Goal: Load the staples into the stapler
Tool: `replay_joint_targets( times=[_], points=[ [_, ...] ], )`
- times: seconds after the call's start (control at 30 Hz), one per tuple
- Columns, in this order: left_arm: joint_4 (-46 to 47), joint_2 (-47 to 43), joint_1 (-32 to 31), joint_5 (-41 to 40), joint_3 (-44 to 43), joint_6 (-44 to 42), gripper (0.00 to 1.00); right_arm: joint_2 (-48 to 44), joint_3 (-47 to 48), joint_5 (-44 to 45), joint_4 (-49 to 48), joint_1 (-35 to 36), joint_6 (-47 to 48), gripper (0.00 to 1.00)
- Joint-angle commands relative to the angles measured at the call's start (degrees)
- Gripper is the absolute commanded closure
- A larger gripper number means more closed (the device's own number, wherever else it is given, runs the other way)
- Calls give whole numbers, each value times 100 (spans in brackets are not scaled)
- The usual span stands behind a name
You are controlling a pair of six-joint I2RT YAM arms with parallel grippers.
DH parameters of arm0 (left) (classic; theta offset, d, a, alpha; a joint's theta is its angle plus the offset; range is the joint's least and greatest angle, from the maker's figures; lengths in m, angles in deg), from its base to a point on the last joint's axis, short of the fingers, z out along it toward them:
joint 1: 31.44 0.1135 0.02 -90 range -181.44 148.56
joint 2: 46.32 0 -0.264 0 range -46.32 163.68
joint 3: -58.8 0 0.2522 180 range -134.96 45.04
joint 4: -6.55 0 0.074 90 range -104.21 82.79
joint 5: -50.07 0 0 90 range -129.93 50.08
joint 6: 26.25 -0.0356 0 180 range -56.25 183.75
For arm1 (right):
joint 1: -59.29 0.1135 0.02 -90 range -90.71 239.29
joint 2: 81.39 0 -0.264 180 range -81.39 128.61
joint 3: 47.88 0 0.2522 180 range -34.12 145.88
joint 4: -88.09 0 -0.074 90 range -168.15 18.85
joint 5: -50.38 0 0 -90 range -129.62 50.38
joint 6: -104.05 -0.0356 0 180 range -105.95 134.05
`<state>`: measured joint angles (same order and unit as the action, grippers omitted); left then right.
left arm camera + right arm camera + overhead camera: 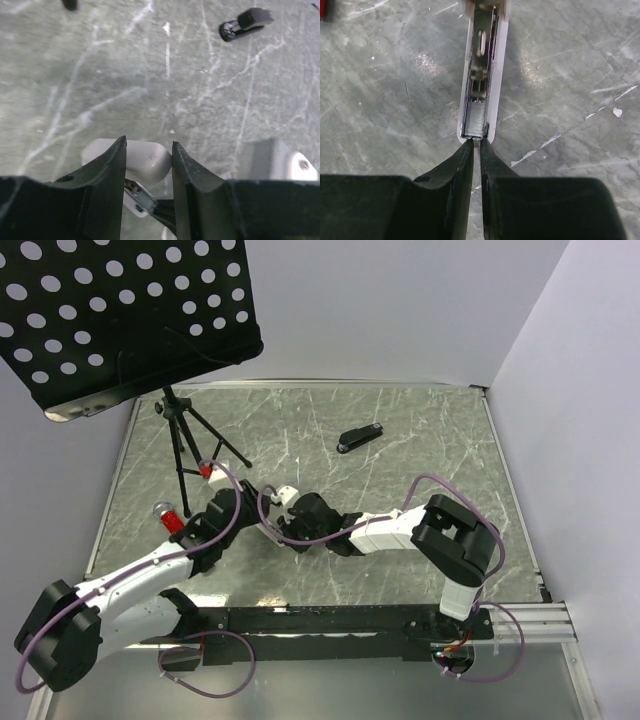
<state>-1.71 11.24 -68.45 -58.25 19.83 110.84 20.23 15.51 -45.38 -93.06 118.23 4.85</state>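
Surroundings: we see a black perforated stand (130,310) on a tripod (185,445) at the far left of the desk (420,440). Its legs reach close to the left arm.
Obstructions: from the top view both arms meet at mid-desk and cover most of the white stapler (147,159).
Staplers, count: two. The white one is at the pincers; the black stapler (360,437) lies far from them, well apart.
Red objects, count: two small ones (168,520) by the tripod legs, kind unclear.
Staples (476,119): one strip, lying in the white stapler's open channel at its near end.
Left pincer (148,143): clamped on the white stapler's body.
Right pincer (476,142): jaws narrow, tips at the strip's near end. We cannot tell whether they pinch it.
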Motion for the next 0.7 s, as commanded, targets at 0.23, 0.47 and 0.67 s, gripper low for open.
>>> replay_joint_targets(
  times=[0.23,0.47,0.67],
  points=[
    [-110,344,-1554,-373,622,2260,99,182,117,-48,-600,12,-276,82],
    [-540,-576,-1572,-987,772,2524,94,-141,-49,180,-346,13,-267,80],
    [-1393,-1825,-1528,-1761,483,1980,71,-801,-260,567,287,-49,-381,73]
  ],
)
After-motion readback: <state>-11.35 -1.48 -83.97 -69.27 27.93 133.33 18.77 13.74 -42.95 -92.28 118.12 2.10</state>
